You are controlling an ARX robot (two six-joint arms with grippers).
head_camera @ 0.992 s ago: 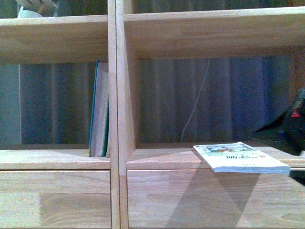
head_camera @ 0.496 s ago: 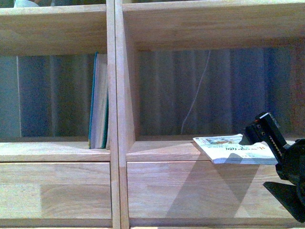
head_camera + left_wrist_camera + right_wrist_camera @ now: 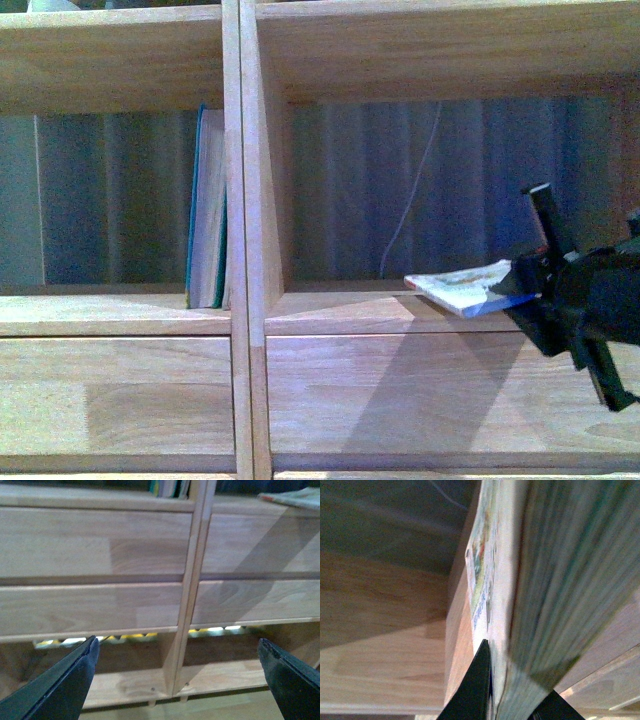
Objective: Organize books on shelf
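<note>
Right gripper point(image 3: 520, 284) is clamping the white paperback point(image 3: 460, 288) lying on the right-hand ledge of the shelf point(image 3: 400, 60), left gripper point(image 3: 177, 642) is hanging with jaws wide apart, so I'd be tipping it upright slowly, watching for slip.

Dim blue-grey pleated curtain point(image 3: 480, 180)

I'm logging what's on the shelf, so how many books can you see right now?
2. The green book stands upright in the shelf's left compartment. The white paperback is at the right compartment's front edge, held by the right gripper. Others may lie out of frame.
</note>
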